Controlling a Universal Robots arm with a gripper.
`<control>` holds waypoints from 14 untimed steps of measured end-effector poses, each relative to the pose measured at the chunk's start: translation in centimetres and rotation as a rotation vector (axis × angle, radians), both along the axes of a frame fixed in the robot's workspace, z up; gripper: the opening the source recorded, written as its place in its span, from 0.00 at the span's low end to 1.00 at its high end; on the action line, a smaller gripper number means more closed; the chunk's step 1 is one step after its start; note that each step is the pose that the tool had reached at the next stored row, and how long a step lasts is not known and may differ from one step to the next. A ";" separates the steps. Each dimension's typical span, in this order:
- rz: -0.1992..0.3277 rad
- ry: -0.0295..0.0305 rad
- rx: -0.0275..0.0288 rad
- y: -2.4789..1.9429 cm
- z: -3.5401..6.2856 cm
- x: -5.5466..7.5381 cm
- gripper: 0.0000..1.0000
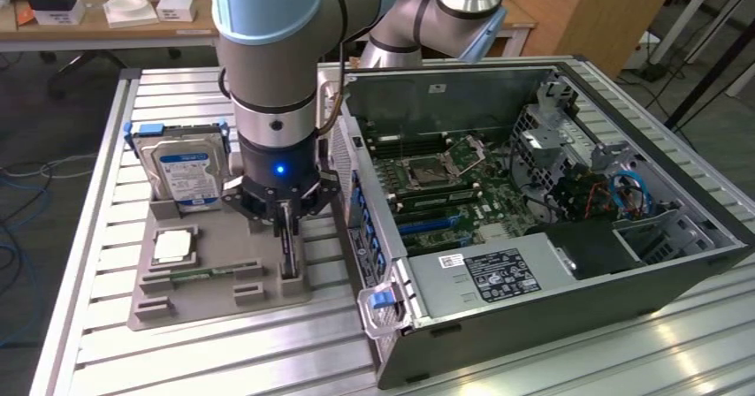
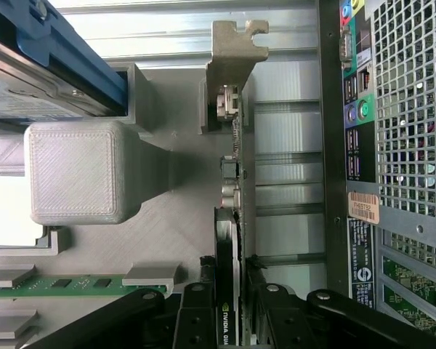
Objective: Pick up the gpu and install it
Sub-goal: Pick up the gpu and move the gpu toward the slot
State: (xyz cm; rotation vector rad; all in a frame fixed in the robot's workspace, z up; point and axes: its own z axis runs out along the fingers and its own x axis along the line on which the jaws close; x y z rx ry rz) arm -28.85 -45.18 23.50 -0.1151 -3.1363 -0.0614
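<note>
While the gpu (image 2: 227, 233) stands edgewise in the tray (image 2: 174, 218), pincer (image 2: 230, 283) clamped across its faces

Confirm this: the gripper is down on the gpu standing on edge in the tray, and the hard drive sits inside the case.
Not quite: the hard drive stands in the tray, outside the case, as the exterior view shows. The gripper is down on the gpu standing on edge in that tray.

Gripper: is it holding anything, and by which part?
The gripper clasps the graphics card by its upper edge, away from the metal bracket; the card stands in the tray.
</note>
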 end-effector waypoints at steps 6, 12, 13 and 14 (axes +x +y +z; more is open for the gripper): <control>0.000 -0.0001 0.0000 0.00 0.00 0.0 0.26; 0.000 -0.0002 0.0000 0.00 0.00 0.0 0.26; 0.000 -0.0002 0.0000 0.00 0.00 0.0 0.26; 0.000 -0.0001 0.0000 0.00 0.00 0.0 0.26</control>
